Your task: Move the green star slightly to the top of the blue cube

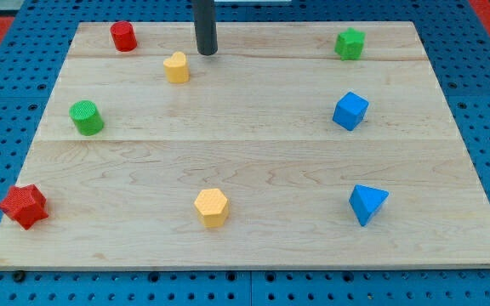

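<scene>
Camera view: my tip (207, 53), the lower end of a straight dark rod with no jaws to spread or close, rests near the top of the pale wooden board (253, 170). The green star-shaped block (350, 43) lies well to its right, apart from it, directly above the blue cube (350, 111). A yellow block (176, 67) sits just lower-left of the tip.

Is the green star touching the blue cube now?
Apart. The camera view shows bare wood between the green star and the blue cube below it; my tip is far off toward the view's left.
</scene>
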`<action>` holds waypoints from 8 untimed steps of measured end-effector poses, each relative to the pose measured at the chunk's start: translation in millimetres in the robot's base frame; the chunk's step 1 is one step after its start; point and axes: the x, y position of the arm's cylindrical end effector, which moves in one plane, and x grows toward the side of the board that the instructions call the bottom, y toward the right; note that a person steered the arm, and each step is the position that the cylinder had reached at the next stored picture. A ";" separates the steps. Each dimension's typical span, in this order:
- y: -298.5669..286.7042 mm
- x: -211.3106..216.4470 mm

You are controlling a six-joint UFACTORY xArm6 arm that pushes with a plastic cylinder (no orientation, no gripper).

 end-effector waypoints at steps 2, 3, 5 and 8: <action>98.1 -22.4; 168.5 -47.6; 255.1 6.8; 231.8 62.7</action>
